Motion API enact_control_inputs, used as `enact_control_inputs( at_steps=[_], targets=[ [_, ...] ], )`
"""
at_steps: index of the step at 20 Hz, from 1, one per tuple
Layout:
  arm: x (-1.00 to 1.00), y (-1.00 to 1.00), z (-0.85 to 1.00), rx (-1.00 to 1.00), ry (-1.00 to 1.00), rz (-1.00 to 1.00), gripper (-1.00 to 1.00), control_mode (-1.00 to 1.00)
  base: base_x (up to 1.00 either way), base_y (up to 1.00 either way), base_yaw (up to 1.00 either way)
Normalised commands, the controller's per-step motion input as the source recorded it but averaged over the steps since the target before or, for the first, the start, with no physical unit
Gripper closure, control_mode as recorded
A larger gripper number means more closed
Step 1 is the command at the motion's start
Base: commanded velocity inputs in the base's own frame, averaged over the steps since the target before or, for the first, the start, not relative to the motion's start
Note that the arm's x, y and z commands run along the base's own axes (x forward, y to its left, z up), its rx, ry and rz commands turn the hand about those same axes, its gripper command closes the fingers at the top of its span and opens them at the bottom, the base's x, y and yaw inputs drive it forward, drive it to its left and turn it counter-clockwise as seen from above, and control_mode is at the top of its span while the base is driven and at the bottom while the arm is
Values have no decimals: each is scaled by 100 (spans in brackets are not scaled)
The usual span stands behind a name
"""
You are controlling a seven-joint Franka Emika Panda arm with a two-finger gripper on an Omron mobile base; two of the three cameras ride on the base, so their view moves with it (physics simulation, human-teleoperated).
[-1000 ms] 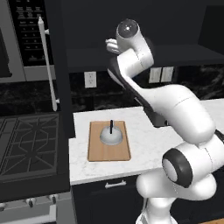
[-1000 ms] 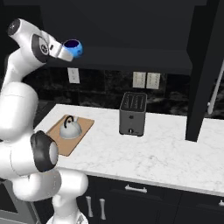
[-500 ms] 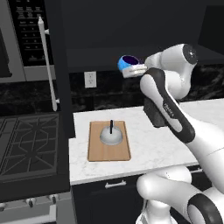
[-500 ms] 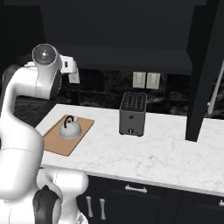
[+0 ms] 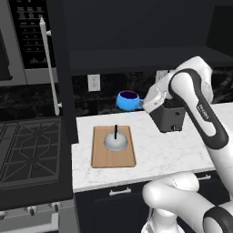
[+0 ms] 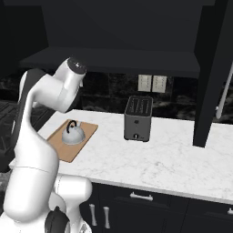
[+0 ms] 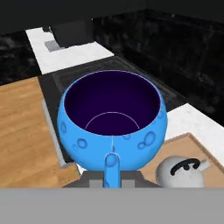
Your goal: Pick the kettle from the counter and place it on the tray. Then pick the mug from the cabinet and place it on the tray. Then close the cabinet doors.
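Observation:
The bright-blue mug [image 5: 127,100] hangs in the air behind the tray [image 5: 113,157], above the counter [image 5: 168,152]. My gripper [image 5: 144,103] is shut on its side handle. In the hand view the mug [image 7: 113,118] is upright with its dark inside showing, and the gripper [image 7: 112,178] holds the handle at the bottom. The silver-grey kettle [image 5: 116,141] stands on the wooden tray; it also shows as the kettle [image 6: 73,134] on the tray [image 6: 84,136] and as the kettle [image 7: 181,173] at lower right. Both cabinet doors [image 5: 61,73] [image 6: 211,68] stand open.
A black toaster [image 6: 138,118] stands on the counter right of the tray, partly behind my arm in the left base view. The gas stovetop [image 5: 27,154] lies left of the counter. The open doors' silver handles [image 5: 49,68] [image 6: 223,98] reach down on both sides.
The arm has swung down from the cabinet's height with the mug in its grip. The mug is now lower, just behind the tray. The kettle has not moved.

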Motion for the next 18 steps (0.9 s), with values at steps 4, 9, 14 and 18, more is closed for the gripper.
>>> enact_control_inputs(
  at_steps=[4, 9, 14, 18],
  targets=[
    [-3, 25, -100, -23, 19, 44, 100, -100, 0, 0, 0],
    [28, 2, -100, -16, 5, 28, 100, -100, 0, 0, 0],
    [34, 1, -100, -9, 0, 8, 100, -100, 0, 0, 0],
    [16, 0, -100, 0, -1, 0, 100, -100, 0, 0, 0]
  ],
)
